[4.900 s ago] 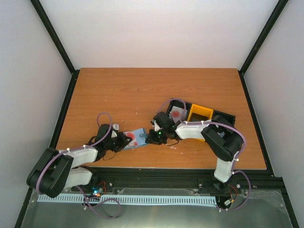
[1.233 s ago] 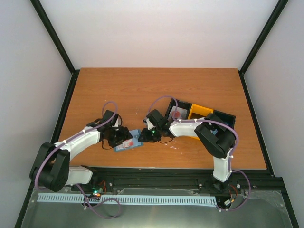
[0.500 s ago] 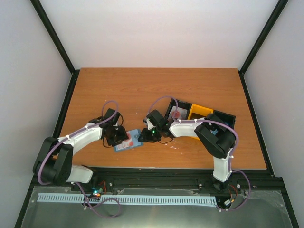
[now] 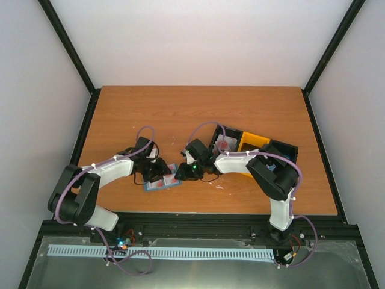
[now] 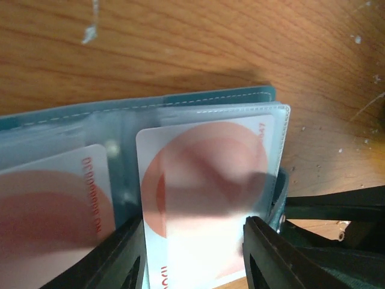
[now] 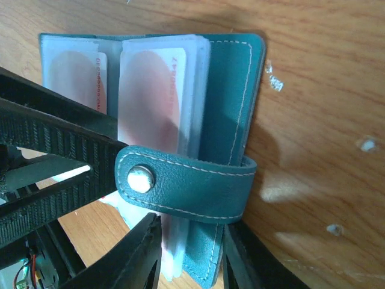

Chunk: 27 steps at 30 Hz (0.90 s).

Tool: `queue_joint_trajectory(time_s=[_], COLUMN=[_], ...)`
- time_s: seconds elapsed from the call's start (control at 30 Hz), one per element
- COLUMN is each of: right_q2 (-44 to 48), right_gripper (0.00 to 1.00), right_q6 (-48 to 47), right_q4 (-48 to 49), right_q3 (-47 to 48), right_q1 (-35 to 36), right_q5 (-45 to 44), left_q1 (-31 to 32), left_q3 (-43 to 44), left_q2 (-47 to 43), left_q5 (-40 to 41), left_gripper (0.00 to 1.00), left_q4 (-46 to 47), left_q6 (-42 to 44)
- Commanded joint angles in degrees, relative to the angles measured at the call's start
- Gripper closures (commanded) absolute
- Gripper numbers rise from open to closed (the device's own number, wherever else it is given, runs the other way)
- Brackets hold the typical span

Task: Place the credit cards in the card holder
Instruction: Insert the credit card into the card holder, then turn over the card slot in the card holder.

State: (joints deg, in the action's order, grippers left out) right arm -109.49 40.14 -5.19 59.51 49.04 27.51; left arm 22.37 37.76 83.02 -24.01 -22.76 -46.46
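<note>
The teal card holder (image 4: 162, 183) lies open on the worktop (image 4: 180, 114) near the front edge, between my two arms. My right jaws are closed on its right-hand end, one on each side of the cover and the clear sleeves. They sit just under the snap tab (image 6: 180, 186), which curls across the sleeve stack.

My left jaws come in from the opposite side and stand either side of a red-and-white credit card (image 5: 204, 180). That card sits in a clear sleeve, with its near end reaching down between them. They are close against its long edges, but I cannot tell whether they truly pinch it. A second card (image 5: 54, 205), also red and white, sits in the next sleeve over, beside the fold.

Well to the right on the worktop stands the black-and-yellow tray (image 4: 283, 147). In its left compartment lies a third card (image 4: 225, 144), apart from both my jaws.
</note>
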Motion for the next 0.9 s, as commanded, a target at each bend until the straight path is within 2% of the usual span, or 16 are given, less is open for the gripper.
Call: queue_joint_trajectory(time_s=[0.0,0.23,0.33,0.4,0.57,0.67,0.77,0.87], right_q2=[0.7,8.6,12.1,12.7,9.4,5.8,0.9,-4.0], right_gripper=[0.7,0.69,0.69,0.69,0.69,0.74,0.81,0.83], right_q6=[0.4,0.4,0.0,-0.9,-3.7,-5.3,-6.3,-6.8], right_q4=[-1.4,-4.8,-6.6,-8.6,-14.4,-17.3,-19.8,-23.0], right_q3=[-1.7,-3.0,-3.0,-1.7,5.5,10.9,16.4,21.7], right_q1=[0.7,0.7,0.9,1.8,5.7,8.0,9.6,11.3], right_q5=[-3.2,-10.6,-12.9,-14.0,-18.3,-21.6,-22.8,-25.7], left_q1=[0.3,0.3,0.3,0.3,0.3,0.3,0.3,0.2], left_q3=[-0.1,-0.2,0.0,0.6,-0.2,-0.3,-1.9,-3.2], left_q2=[1.1,-3.5,-6.1,-7.2,-13.9,-17.0,-18.0,-16.1], left_q5=[-1.6,0.7,3.9,7.3,16.4,22.4,22.7,21.3], left_gripper=[0.54,0.53,0.47,0.46,0.42,0.41,0.41,0.41], left_q4=[4.1,4.8,2.0,-1.5,-8.7,-14.5,-15.5,-15.7], left_q6=[2.6,4.3,4.1,3.5,-0.3,-4.7,-6.2,-8.1])
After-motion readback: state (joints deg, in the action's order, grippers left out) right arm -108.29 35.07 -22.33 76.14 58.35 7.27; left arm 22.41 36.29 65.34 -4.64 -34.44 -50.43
